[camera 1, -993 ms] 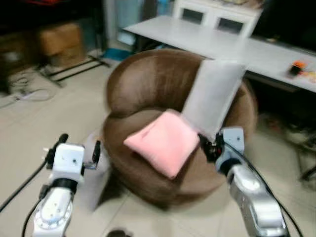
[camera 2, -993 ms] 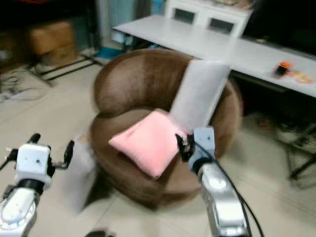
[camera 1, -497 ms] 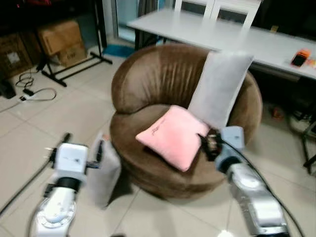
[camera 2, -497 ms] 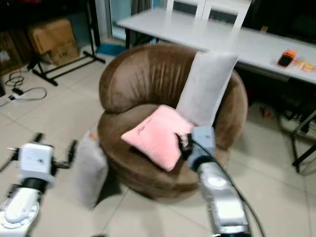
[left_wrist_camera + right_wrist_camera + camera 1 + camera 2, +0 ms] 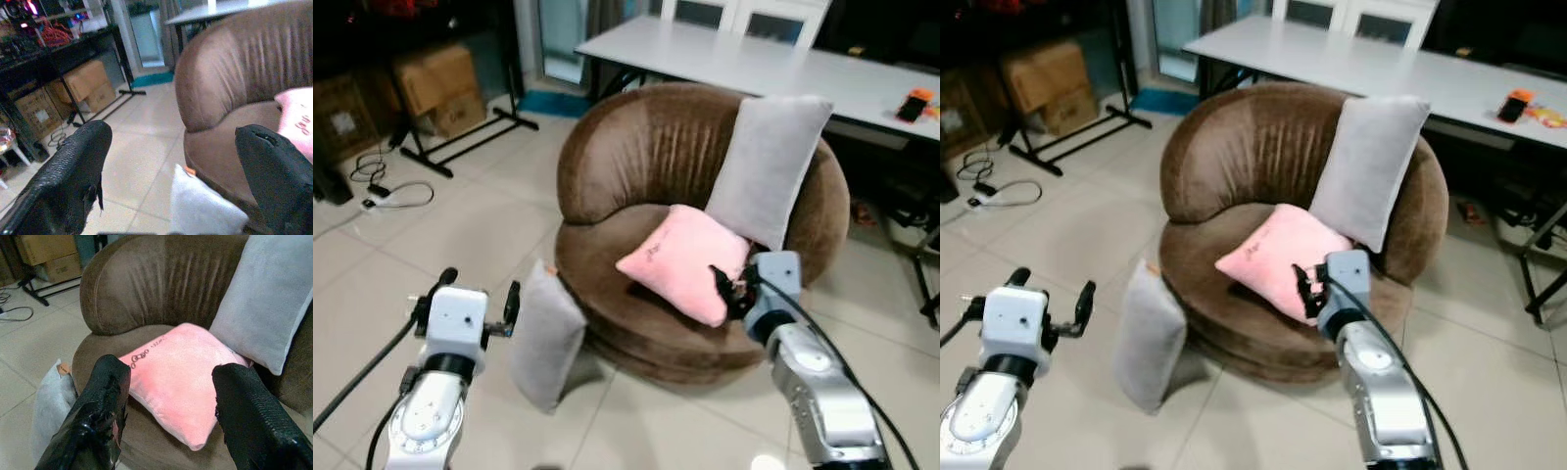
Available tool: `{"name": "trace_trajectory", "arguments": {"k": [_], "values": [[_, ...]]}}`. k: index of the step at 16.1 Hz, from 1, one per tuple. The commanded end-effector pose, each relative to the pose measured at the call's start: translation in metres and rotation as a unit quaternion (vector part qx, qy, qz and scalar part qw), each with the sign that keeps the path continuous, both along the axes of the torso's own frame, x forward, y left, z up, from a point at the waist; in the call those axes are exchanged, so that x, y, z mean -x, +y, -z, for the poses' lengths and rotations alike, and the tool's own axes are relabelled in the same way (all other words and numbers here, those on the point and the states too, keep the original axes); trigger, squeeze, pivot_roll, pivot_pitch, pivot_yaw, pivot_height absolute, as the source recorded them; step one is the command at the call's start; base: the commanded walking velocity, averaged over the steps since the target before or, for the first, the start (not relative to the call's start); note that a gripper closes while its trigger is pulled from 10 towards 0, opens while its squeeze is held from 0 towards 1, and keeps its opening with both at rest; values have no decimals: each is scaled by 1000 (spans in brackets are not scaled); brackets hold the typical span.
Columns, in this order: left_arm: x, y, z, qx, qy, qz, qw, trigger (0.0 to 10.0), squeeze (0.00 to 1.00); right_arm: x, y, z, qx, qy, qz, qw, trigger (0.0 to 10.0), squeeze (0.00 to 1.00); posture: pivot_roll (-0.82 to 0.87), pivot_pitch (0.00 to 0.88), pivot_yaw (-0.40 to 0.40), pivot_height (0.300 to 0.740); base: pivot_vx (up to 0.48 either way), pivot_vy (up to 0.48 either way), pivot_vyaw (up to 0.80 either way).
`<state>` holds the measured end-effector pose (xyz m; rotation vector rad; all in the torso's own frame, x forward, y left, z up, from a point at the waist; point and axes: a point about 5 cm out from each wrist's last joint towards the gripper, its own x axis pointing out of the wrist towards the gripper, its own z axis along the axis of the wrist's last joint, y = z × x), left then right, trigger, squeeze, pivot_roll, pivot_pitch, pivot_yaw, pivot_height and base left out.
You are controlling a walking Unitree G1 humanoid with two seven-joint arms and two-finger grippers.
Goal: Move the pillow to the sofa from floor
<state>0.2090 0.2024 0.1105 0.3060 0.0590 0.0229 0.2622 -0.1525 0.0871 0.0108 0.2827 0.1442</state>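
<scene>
Grey pillow (image 5: 546,336) on floor against brown sofa (image 5: 636,166), orange tag in left wrist view, left gripper (image 5: 171,161) and right gripper (image 5: 168,416) raised, fingers spread, empty

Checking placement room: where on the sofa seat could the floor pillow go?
Bare seat lies between the sofa's curved back and the pink pillow. The seat's other side is crowded: pink pillow plus upright grey pillow. The floor pillow leans against the sofa base.

A grey pillow (image 5: 546,336) stands on edge on the tiled floor in the lower left-centre of the left eye view, leaning against the front base of the round brown sofa (image 5: 636,157). It is soft, plain and rectangular, with a small orange tag at its top corner. The sofa fills the frame's centre, its seat facing the camera.
</scene>
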Motion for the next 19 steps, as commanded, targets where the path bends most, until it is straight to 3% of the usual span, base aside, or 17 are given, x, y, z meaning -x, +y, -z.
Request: {"name": "trace_trajectory", "arguments": {"k": [1,7,15,19], "values": [[1,2,-2,-1,-6,-4,1000,10000,0,-2,8,-4,1,-6,-27,1000,10000,0,48,0,-73,740,0,0,0],[-1,3,-2,4,-6,-9,1000,10000,0,-2,10,-4,0,-1,-40,999,10000,0,51,0,-77,740,0,0,667],[0,4,-2,6,-4,-11,1000,10000,0,-2,12,-4,8,-7,-46,999,10000,0,52,0,-72,740,293,0,78],[0,5,-2,4,-5,-13,1000,10000,0,-2,15,-4,8,-6,-58,998,10000,0,54,0,-74,740,303,0,800]]}}
